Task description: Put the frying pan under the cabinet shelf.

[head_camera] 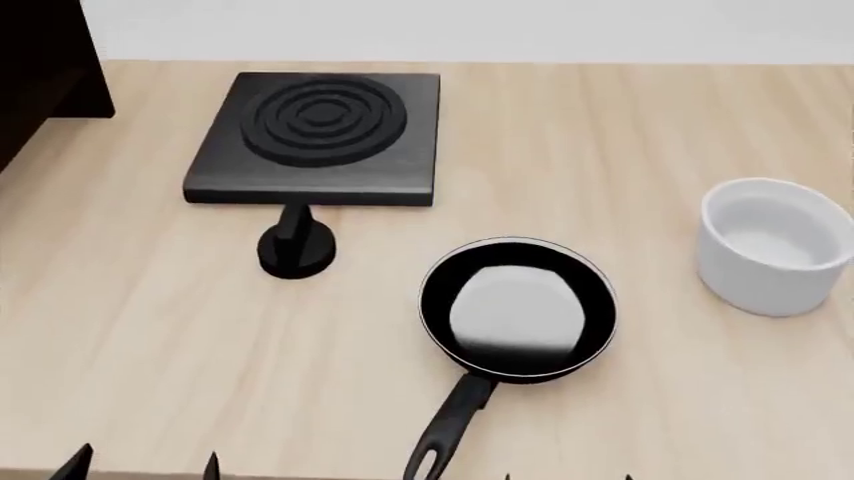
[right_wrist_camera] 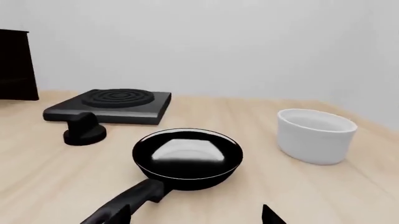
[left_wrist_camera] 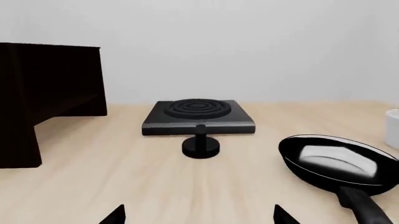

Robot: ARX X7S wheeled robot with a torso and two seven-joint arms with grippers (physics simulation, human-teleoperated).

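Both hands' spread fingertips (head_camera: pixel 211 465) are showing near the round glossy black frying pan (head_camera: pixel 518 308) sitting on the light wooden table (head_camera: pixel 160 340).

Cabinet shelf (head_camera: pixel 47 70) cut by the head view's left and top edges; only a corner is shown. Frying pan (left_wrist_camera: pixel 339 163) handle is cropped in the left wrist view. Of both grippers only fingertips (head_camera: pixel 80 462) are seen; bowl (left_wrist_camera: pixel 393 128) is clipped at the frame edge.
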